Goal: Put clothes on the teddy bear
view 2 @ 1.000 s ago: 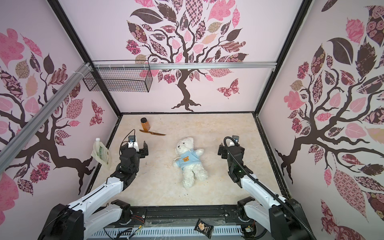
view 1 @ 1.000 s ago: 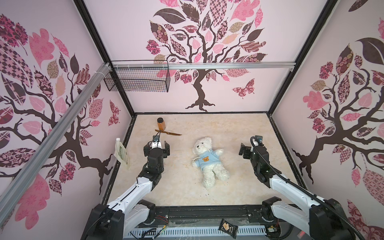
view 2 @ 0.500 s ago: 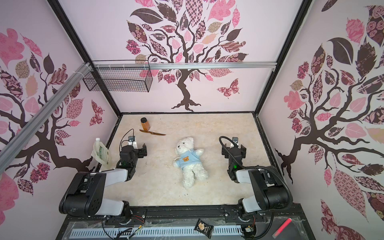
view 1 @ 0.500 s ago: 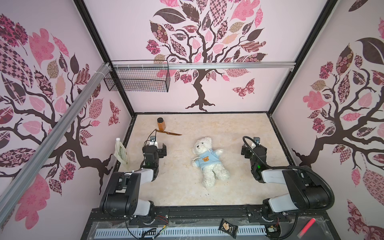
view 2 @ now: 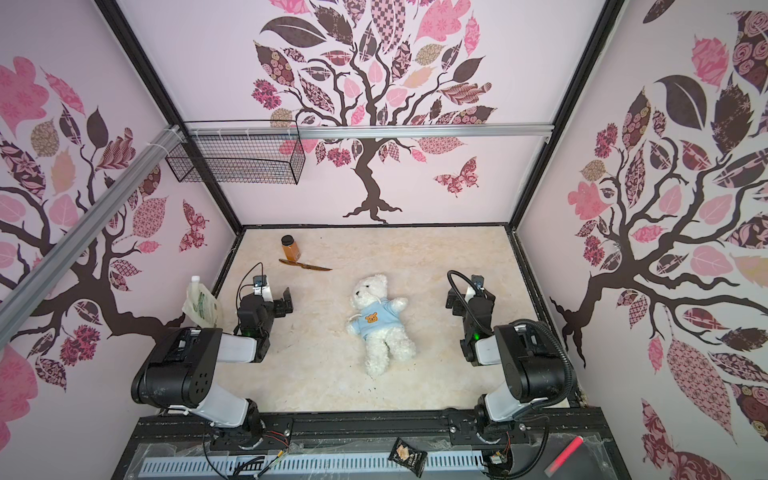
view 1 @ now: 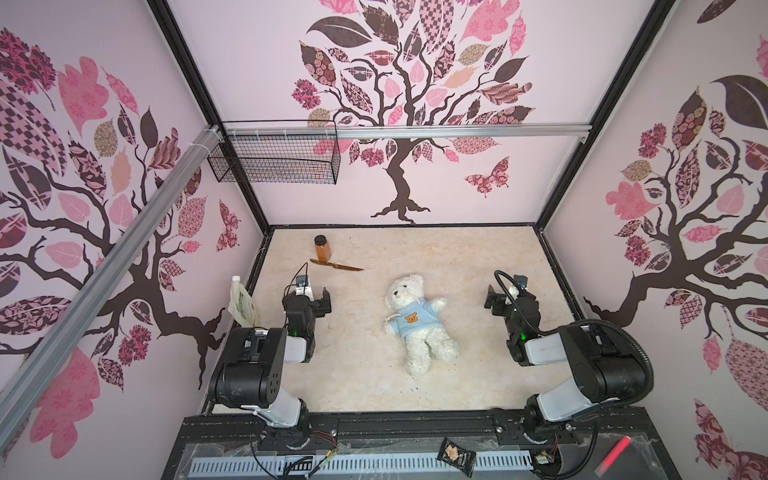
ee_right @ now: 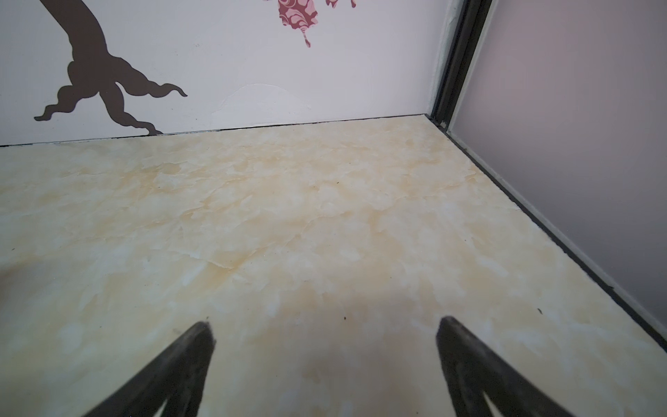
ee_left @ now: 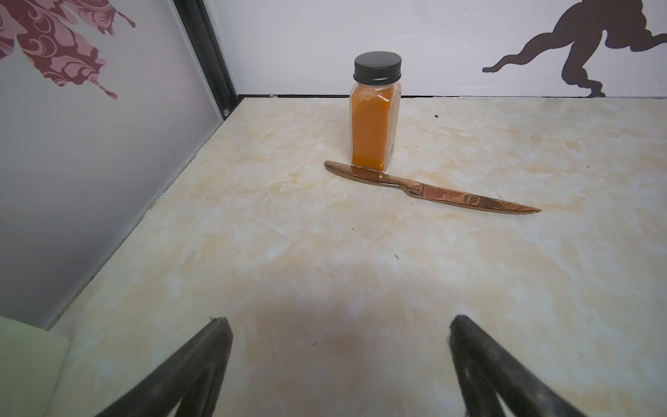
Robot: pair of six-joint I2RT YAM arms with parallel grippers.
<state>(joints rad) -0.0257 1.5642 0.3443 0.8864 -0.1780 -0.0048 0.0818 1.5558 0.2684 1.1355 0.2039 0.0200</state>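
Arms: both now folded back toward base versus a second ago. Left gripper and right gripper gape empty, flanking teddy bear, well apart. Bear supine mid table, unmoved, blue shirt on torso. We judge dressing finished.

A black-capped jar of orange powder stands upright. A copper-coloured knife lies flat just beside the jar, handle end nearest it. A black wire basket hangs above the jar.
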